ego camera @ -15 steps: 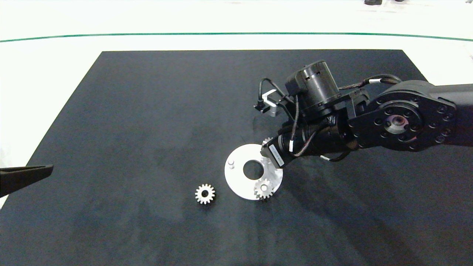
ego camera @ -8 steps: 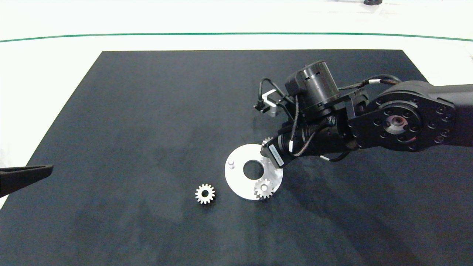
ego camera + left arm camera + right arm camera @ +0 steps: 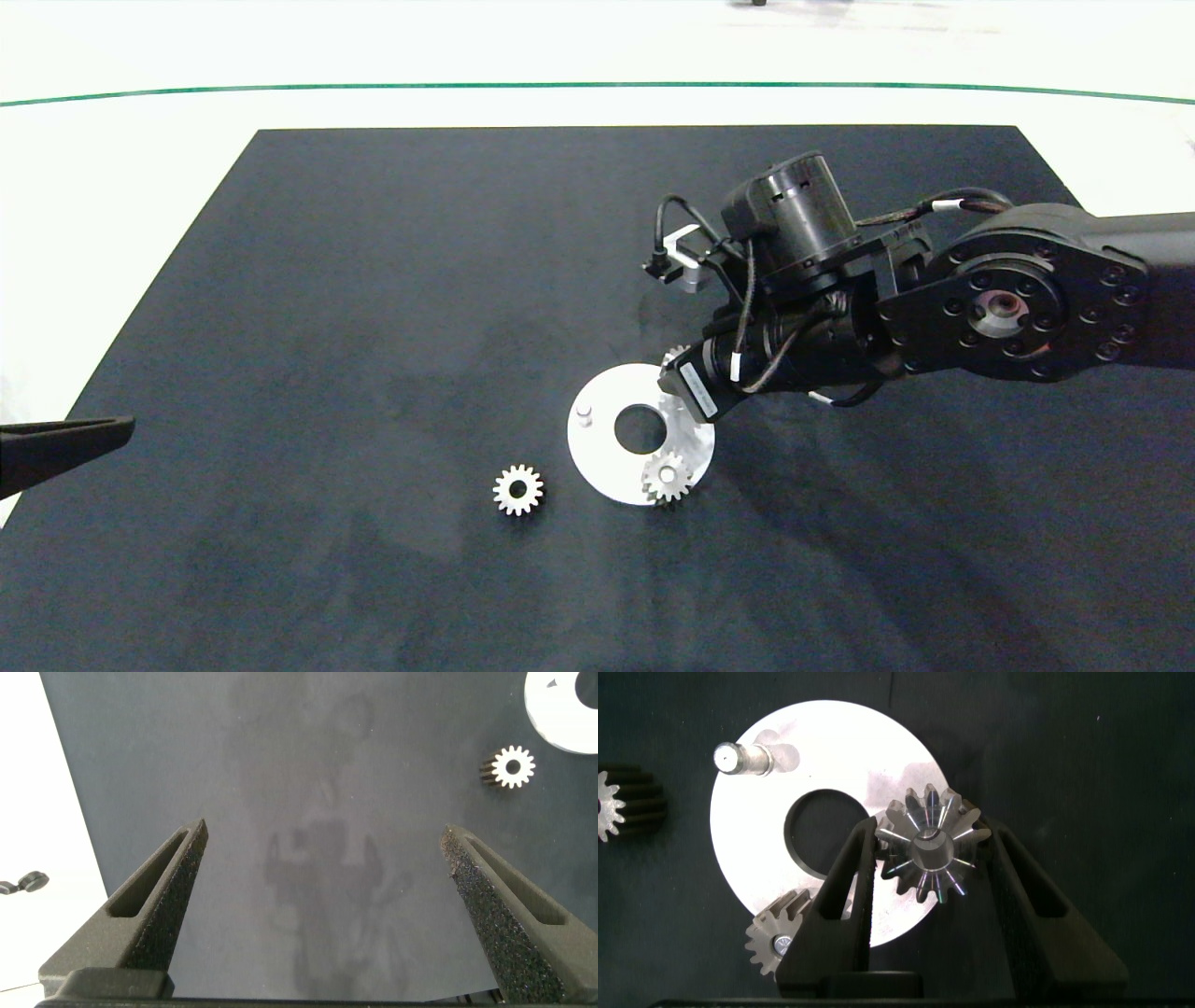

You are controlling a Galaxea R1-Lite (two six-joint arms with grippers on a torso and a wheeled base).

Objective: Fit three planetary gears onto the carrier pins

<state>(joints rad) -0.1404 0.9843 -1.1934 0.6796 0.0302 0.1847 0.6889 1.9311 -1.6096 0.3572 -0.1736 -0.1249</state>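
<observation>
While the right gripper [image 3: 926,854] hangs over the white disc [image 3: 597,457], its jaws are closed on one planetary gear [image 3: 926,849], held over the disc's far-right edge. A second gear [image 3: 666,477] sits on a pin at the near rim. One bare carrier pin [image 3: 583,413] stands upright on the disc's left side. The third gear [image 3: 517,489] lies flat on the black mat [image 3: 373,327], just left of the disc, with open mat all around. The left gripper [image 3: 327,896] hovers at the mat's left edge, jaws wide apart and empty.
</observation>
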